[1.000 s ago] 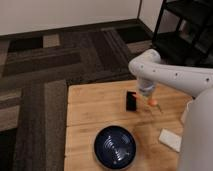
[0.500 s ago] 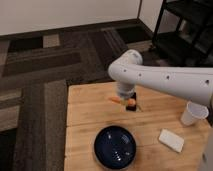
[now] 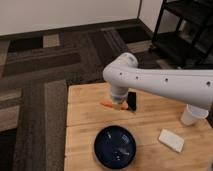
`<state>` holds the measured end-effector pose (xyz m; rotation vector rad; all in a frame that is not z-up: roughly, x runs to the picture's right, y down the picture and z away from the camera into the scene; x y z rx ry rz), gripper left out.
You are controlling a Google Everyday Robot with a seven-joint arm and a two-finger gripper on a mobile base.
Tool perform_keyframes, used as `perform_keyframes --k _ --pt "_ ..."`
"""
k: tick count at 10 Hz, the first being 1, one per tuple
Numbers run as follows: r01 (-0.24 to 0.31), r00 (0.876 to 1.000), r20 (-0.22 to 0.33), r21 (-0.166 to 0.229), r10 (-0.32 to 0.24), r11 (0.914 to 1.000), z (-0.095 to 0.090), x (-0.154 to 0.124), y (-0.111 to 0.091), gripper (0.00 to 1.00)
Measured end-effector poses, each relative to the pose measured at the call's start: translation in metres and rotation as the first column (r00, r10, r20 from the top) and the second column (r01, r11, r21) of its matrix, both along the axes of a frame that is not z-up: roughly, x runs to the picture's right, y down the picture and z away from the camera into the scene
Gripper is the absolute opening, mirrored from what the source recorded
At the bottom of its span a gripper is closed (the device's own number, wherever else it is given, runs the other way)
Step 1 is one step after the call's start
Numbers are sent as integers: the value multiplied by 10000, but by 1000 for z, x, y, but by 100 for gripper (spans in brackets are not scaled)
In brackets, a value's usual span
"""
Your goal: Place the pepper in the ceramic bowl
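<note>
Gripper [image 3: 119,103]: we see it at frame centre, closed on the pepper [image 3: 107,105].
Ceramic bowl [image 3: 115,146]: lower centre, we note, below the pepper.

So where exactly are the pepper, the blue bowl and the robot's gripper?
pepper [image 3: 107,105]: camera view, on its orange tip left of the gripper.
ceramic bowl [image 3: 101,145]: camera view, on its left inner wall.
gripper [image 3: 119,106]: camera view, at its lower end, over the pepper.

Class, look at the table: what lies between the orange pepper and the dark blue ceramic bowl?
Only bare wooden table, as the camera view shows. The pepper sits under the shut gripper; the ceramic bowl is nearer the camera.
</note>
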<state>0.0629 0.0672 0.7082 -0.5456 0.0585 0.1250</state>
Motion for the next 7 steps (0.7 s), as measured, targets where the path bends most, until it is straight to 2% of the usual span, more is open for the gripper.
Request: perform_keyframes --k 2,4,5,7 --pt "109 9999 85 -35 -109 9999 -1 -3 4 0" --pt "587 9937 961 -26 -582 9983 -16 -46 24 0" --pt "977 9834 1534 40 -972 9952 -30 -72 40 0" --pt "1244 9732 1956 -59 -1208 9922 -46 -91 69 0"
